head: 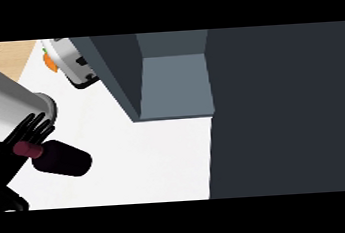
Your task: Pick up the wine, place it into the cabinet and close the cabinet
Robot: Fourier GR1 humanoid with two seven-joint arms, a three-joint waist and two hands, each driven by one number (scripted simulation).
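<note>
The wine bottle (62, 158), dark maroon, stands upright on the white counter (148, 160) at the lower left. My left hand (30, 131) is open beside the neck, fingers above it and the rest of the hand below. Right of it stands the dark grey cabinet (117, 77), open, showing its paler inside (175, 83). The cabinet's door (279, 112) is a large dark panel filling the right side. The bottle is outside the cabinet, left of and below its opening. My right hand does not show.
A white and grey appliance (72, 62) with an orange thing (49, 61) beside it stands at the top left, just left of the cabinet wall. Beyond the counter's upper left edge lies a wooden floor (5, 53).
</note>
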